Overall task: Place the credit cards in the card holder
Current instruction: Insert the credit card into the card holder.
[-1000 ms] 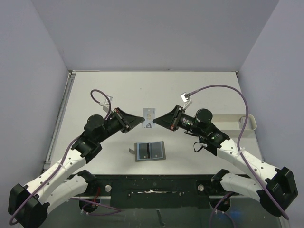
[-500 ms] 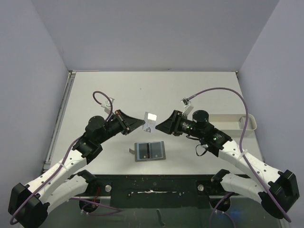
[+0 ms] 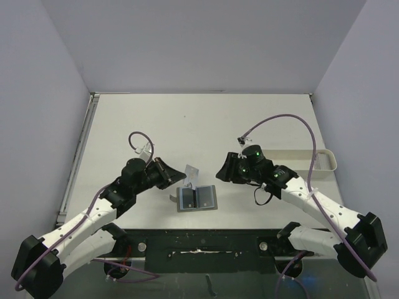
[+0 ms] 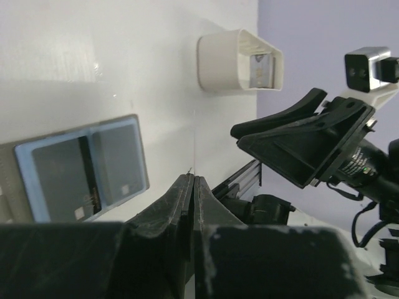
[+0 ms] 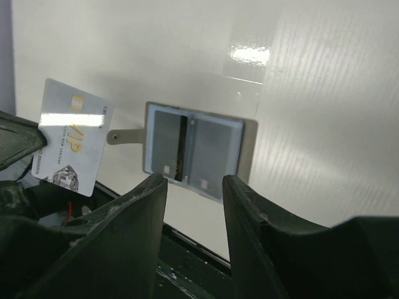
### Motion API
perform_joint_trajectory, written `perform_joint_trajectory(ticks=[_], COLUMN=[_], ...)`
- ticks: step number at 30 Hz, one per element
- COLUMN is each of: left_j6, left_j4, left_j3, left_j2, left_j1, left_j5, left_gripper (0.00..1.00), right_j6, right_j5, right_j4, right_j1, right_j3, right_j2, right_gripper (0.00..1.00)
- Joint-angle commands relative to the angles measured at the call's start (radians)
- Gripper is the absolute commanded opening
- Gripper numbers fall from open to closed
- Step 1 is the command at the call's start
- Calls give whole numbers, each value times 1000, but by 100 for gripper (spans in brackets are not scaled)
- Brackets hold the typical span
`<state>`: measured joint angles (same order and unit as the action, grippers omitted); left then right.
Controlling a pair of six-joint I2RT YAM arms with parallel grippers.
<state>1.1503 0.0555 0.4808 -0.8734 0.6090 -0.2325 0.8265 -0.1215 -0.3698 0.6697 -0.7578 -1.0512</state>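
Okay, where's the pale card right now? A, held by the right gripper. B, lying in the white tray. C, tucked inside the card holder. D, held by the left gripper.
D: the left gripper is shut on the card, holding it off the table near the open card holder; the right gripper is open and empty.

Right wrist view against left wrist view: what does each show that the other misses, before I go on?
Only the right wrist shows the pale card's printed face, with its lettering. Only the left wrist shows the white tray on the table beyond; there the card appears merely as a thin edge-on line. Both show the card holder lying open and flat with its blue lining up, and the left gripper pinching that card above the table.
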Motion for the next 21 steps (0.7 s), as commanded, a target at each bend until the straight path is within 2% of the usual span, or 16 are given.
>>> perform_joint_trajectory(ticks=[1, 10, 21], left_j6=[8, 37, 61], left_j4=[57, 115, 181], left_j3=[-33, -96, -156], left_j2=[-38, -104, -163], left_j1=[15, 80, 116], left_j5=[10, 69, 102], left_gripper=[0, 0, 0], right_j6=[-65, -73, -73], right_j5=[62, 26, -2], right_j4=[-30, 52, 123], right_j1=[13, 30, 97], right_j3=[-54, -39, -69], right_j2=[-80, -230, -405], right_gripper=[41, 35, 33])
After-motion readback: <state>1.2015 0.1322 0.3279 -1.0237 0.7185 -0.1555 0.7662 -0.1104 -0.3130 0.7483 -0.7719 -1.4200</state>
